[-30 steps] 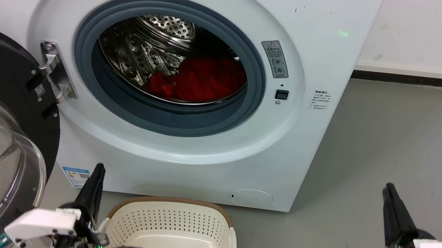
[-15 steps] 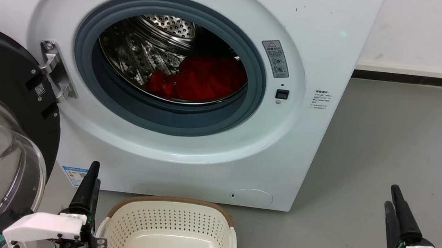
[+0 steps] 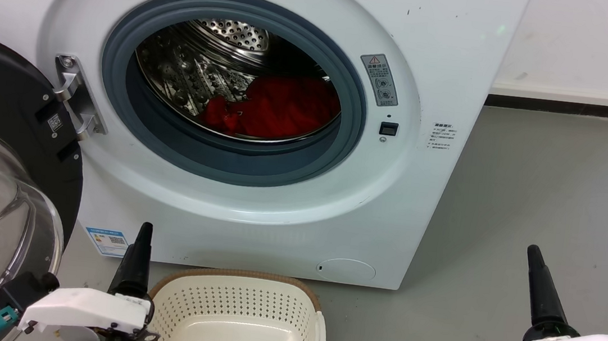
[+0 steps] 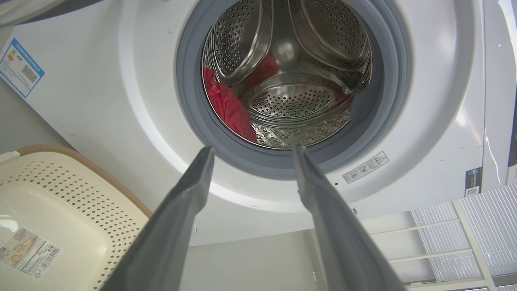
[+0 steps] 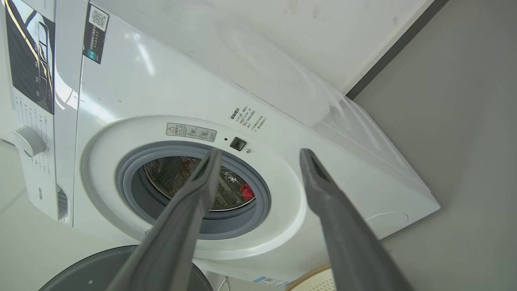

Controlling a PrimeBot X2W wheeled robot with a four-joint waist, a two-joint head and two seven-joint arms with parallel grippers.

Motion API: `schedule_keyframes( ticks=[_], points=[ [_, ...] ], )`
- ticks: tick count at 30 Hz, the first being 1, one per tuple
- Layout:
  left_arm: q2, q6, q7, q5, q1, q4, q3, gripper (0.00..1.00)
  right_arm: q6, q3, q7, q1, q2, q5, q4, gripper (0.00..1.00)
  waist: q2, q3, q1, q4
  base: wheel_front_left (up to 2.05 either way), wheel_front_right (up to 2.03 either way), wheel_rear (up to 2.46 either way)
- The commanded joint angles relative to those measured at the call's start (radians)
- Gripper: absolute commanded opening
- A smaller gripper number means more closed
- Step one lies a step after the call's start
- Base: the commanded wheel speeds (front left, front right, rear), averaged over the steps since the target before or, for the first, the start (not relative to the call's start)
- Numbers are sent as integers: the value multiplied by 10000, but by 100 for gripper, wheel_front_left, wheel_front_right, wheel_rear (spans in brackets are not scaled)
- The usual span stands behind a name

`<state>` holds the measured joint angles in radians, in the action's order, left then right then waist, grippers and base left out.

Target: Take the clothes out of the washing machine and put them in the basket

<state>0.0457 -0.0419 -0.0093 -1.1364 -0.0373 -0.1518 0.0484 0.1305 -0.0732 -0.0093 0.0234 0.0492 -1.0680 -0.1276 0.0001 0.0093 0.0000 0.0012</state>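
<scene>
The clothes (image 3: pixel 279 108), a bright red garment, lie at the lower right of the washing machine's (image 3: pixel 439 66) steel drum, behind the grey ring. In the left wrist view the clothes (image 4: pixel 228 106) show at the drum's left. The cream basket (image 3: pixel 233 303) stands on the floor just before the machine, with nothing in it but a label sticker. My left gripper (image 3: pixel 144 231) hovers open by the basket's left rim, its gap (image 4: pixel 253 150) facing the drum mouth. My right gripper (image 3: pixel 532 254) hangs open over the bare floor at the right, away from the machine; it (image 5: pixel 261 152) holds nothing.
The black-rimmed glass door (image 3: pixel 3 105) stands swung open at the left, close beside my left arm. Grey floor (image 3: pixel 550 191) stretches to the right of the machine up to a white wall with a dark skirting (image 3: pixel 567 109).
My left gripper has shifted slightly right beside the basket. My right gripper rose a little and turned, so its fingers now line up one behind the other. The clothes have not moved.
</scene>
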Motion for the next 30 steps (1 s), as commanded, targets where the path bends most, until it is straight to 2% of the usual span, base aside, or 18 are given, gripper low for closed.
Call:
schedule_keyframes(
  ticks=[1,13,30],
  points=[
    [31,97,-131,539,-32,259,-76,100,2,55,-125,35,23,634,298,100,-1,1,0,0,0,0,0],
    [36,395,-568,2492,169,595,-359,100,3,286,-565,-222,23,2930,731,100,-1,-2,0,-2,0,0,0],
    [41,623,-1110,4737,441,959,-635,100,2,414,-1103,-578,23,5240,1254,100,-1,-22,0,5,0,0,0]
  ],
)
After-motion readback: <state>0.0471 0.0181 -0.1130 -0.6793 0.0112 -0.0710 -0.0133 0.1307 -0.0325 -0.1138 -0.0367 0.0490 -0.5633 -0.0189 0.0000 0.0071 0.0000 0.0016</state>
